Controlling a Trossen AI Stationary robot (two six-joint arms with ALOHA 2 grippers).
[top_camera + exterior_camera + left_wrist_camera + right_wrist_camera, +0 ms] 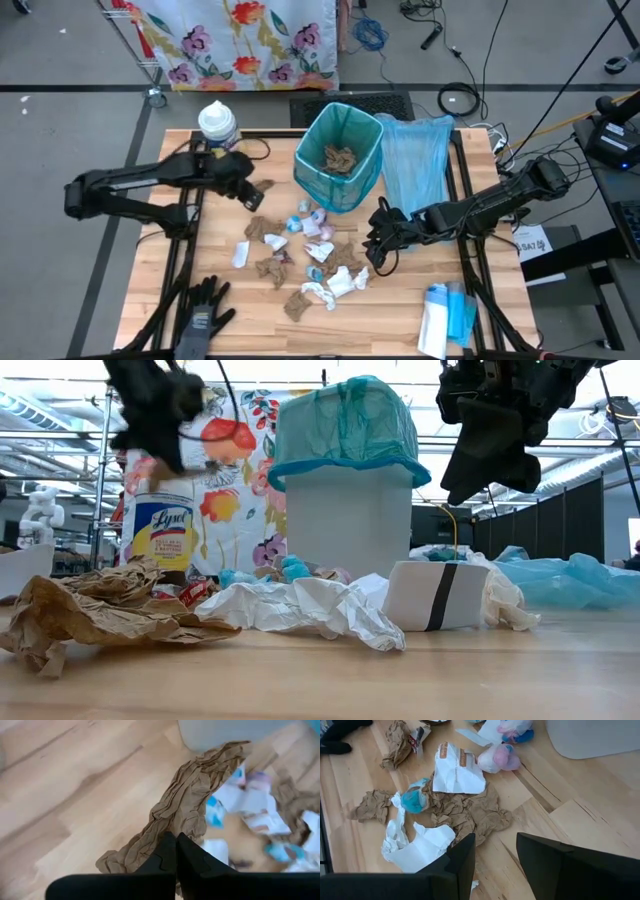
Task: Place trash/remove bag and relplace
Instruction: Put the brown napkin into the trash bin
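The left gripper [176,851] has its fingers pinched shut on a long crumpled brown paper wad [184,805], feather-light and soft, lifted beside the teal-lined white bin [338,157] near the wooden desk's [150,290] far edge, while the right gripper's [495,855] fingers hang open over remaining scraps [318,268].

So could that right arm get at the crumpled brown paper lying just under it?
Probably yes. The right gripper hangs open above the brown paper wad, with nothing over it; only other scraps lie beside it. The left gripper, shut on a brown paper strip, is off to the side.
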